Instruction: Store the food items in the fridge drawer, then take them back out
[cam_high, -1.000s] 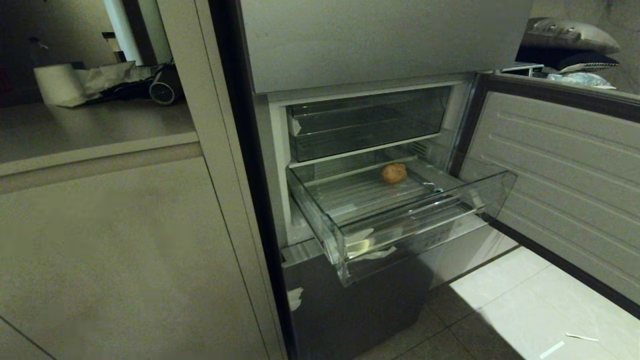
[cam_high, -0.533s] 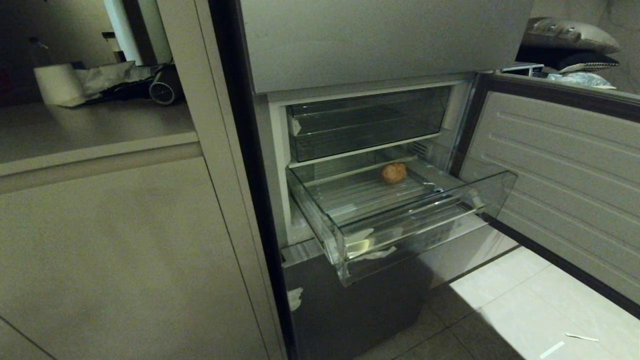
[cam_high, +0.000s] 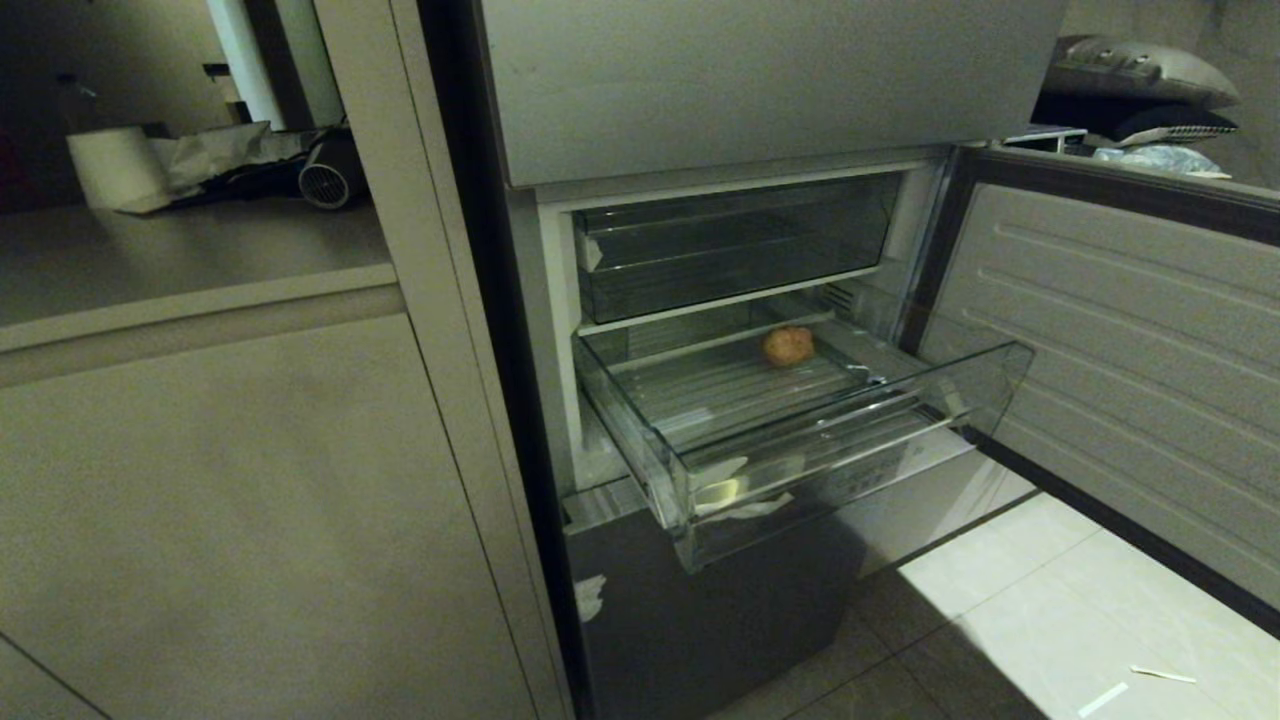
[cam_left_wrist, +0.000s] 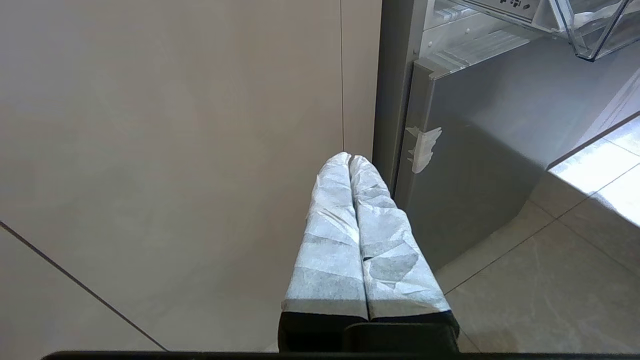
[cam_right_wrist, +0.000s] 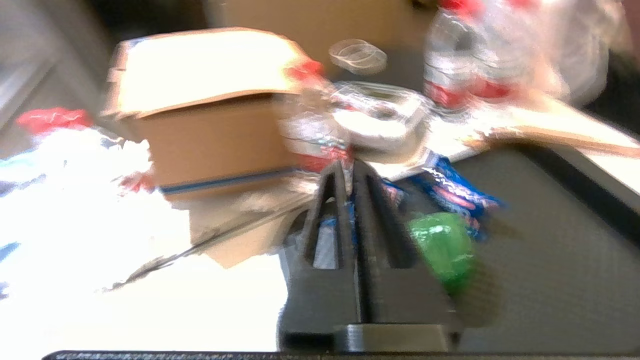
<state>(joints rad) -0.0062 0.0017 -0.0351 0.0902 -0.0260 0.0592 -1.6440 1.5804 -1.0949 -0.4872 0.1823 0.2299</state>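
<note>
Green pepper (cam_right_wrist: 442, 245) beside right gripper (cam_right_wrist: 350, 167), jaws pressed together, empty; cardboard box (cam_right_wrist: 210, 120), seemingly bottles beyond.

Orange-brown lump (cam_high: 788, 345), green pepper (cam_right_wrist: 442, 247)

Rounded lump (cam_high: 788, 345) in fridge drawer (cam_high: 850, 470) at rear, drawer below shelf bin (cam_high: 730, 245)

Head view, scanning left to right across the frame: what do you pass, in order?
Paper towel roll → small fan-like grille → pulled-out clear fridge drawer holding the orange-brown food item → ribbed inner face of the open fridge door.
</note>
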